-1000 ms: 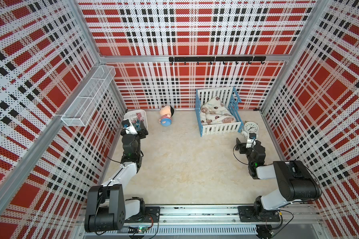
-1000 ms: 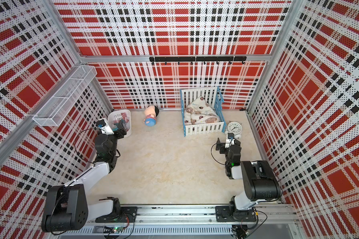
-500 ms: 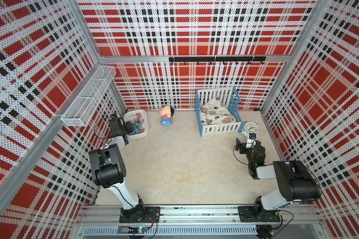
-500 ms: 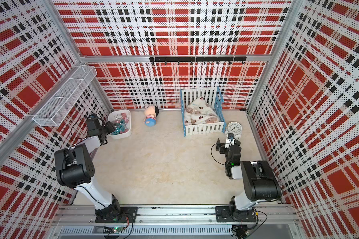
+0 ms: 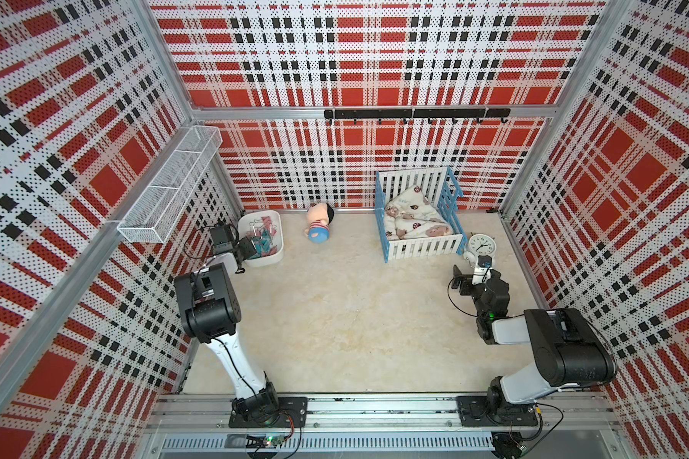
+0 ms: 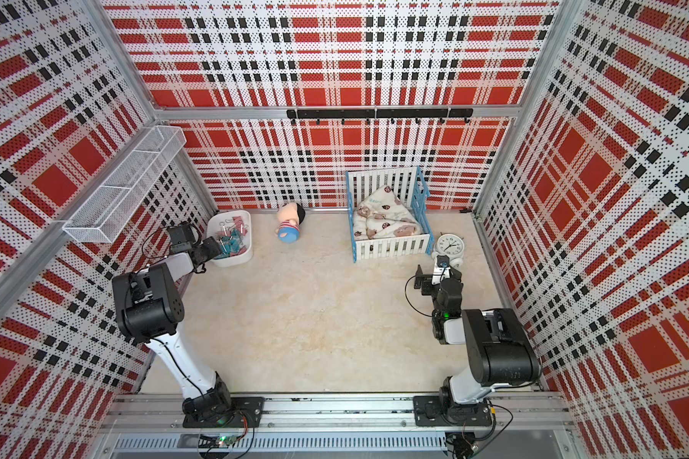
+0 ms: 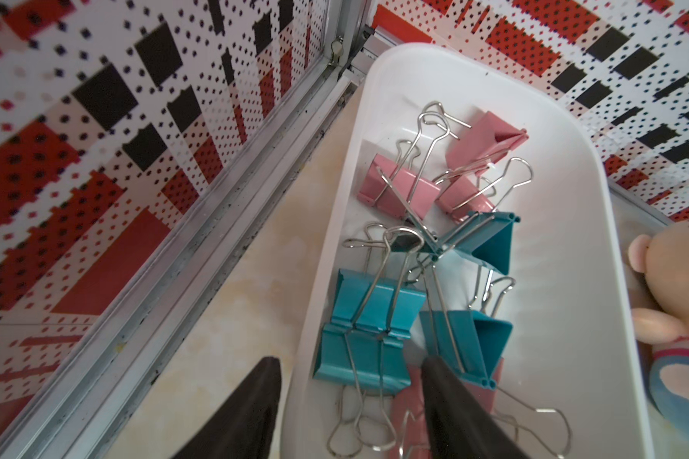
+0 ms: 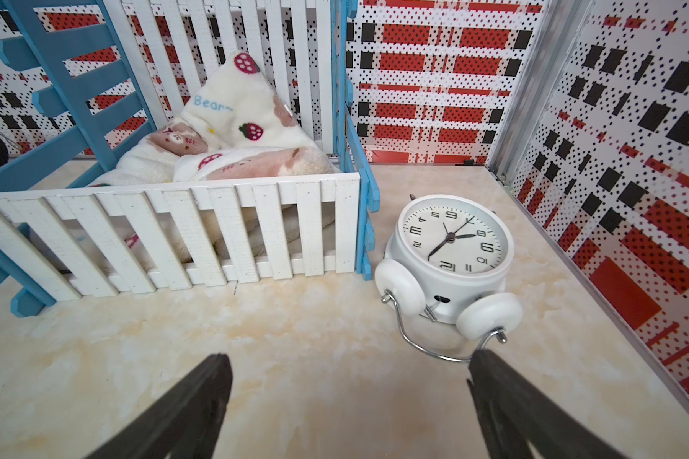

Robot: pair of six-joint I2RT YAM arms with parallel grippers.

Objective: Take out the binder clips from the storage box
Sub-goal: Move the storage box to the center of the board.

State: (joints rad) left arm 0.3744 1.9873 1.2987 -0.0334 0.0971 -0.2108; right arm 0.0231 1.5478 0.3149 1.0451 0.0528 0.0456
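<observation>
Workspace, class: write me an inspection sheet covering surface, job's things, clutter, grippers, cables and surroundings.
Surface: beige marbled table, no clips seen on it.
Job's things: pink and teal binder clips lie in the storage box, back left corner.
Clutter: doll, toy crib with blanket, alarm clock.
Grippers: left gripper straddles the box's wall, one jaw outside, one among the clips; grip unclear. right gripper open, empty, beside the clock.
Cables: black cable loops at each wrist.
Surroundings: plaid perforated walls, wire-mesh basket, black hook rail.
</observation>
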